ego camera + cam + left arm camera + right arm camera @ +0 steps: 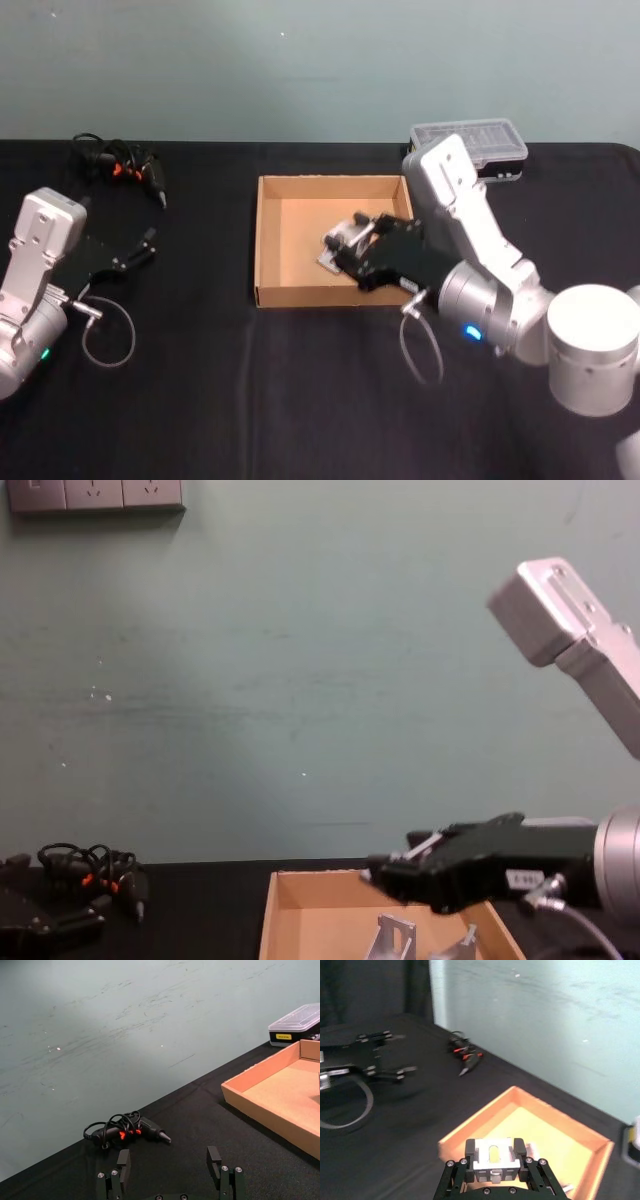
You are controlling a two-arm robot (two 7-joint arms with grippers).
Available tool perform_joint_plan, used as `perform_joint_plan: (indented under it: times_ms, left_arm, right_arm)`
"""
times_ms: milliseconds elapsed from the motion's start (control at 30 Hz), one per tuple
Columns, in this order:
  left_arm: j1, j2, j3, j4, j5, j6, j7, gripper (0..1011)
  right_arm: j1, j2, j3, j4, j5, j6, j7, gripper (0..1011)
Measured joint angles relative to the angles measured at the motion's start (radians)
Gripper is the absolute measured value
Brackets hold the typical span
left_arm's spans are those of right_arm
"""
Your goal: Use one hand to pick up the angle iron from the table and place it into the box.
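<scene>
My right gripper reaches over the tan cardboard box in the middle of the black table and is shut on the silver angle iron. In the right wrist view the angle iron fills the gap between the black fingers, above the box floor. From the chest the angle iron is well above the box floor, in the right gripper. My left gripper rests open at the table's left.
A black tool with orange marks and a coiled cable lies at the back left. A clear-lidded plastic case stands behind the box on the right. Cable loops hang from both wrists.
</scene>
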Motion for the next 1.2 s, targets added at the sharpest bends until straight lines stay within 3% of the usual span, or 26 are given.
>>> perform_joint_plan:
  times_ms: [467, 633, 933, 1200]
  left_arm:
    - [0.0, 0.0, 0.0, 0.0, 0.0, 0.0, 0.0, 1000]
    - [0.0, 0.0, 0.0, 0.0, 0.0, 0.0, 0.0, 1000]
    - [0.0, 0.0, 0.0, 0.0, 0.0, 0.0, 0.0, 1000]
    - [0.0, 0.0, 0.0, 0.0, 0.0, 0.0, 0.0, 1000]
  right_arm:
    - [0.111, -0.048, 0.045, 0.17, -0.037, -0.017, -0.036, 457]
    - [0.164, -0.073, 0.065, 0.268, -0.013, -0.004, -0.016, 457]
    - [0.283, -0.092, 0.04, 0.443, -0.01, 0.011, 0.022, 456]
    - [0.349, -0.11, 0.01, 0.553, -0.024, 0.008, 0.039, 457]
